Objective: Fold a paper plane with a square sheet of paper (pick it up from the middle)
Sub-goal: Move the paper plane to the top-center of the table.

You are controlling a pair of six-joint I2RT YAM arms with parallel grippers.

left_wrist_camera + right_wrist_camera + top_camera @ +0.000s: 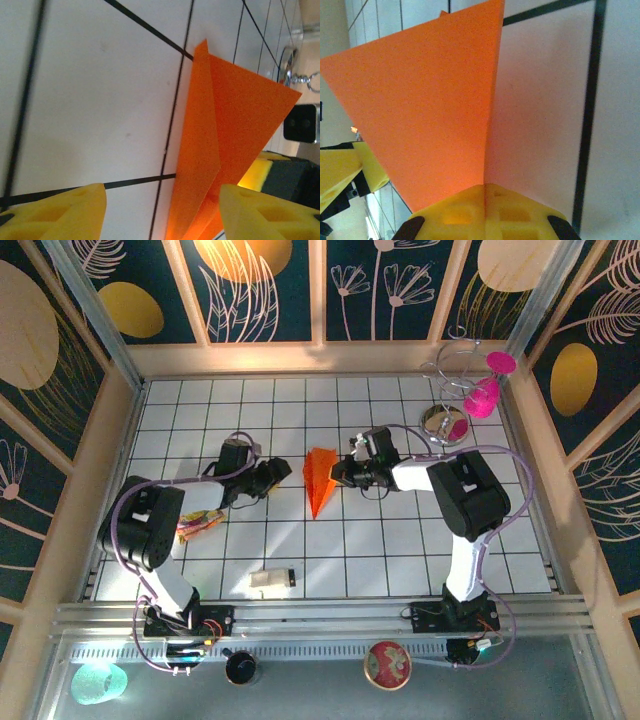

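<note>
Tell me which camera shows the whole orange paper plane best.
The top external view: the paper plane appears whole, tip to tail. The left wrist view shows its overlapping folds, cut off below; the right wrist view, one large flap close up.

plane (320,483): orange, on the tiled table (400,540), narrow tip toward the near edge.
right gripper (337,476): touching plane's right edge.
left gripper (280,473): near plane's left side, apart.
wrapper (199,525): far left, crinkled.
block (271,581): beige, near front edge.
</note>
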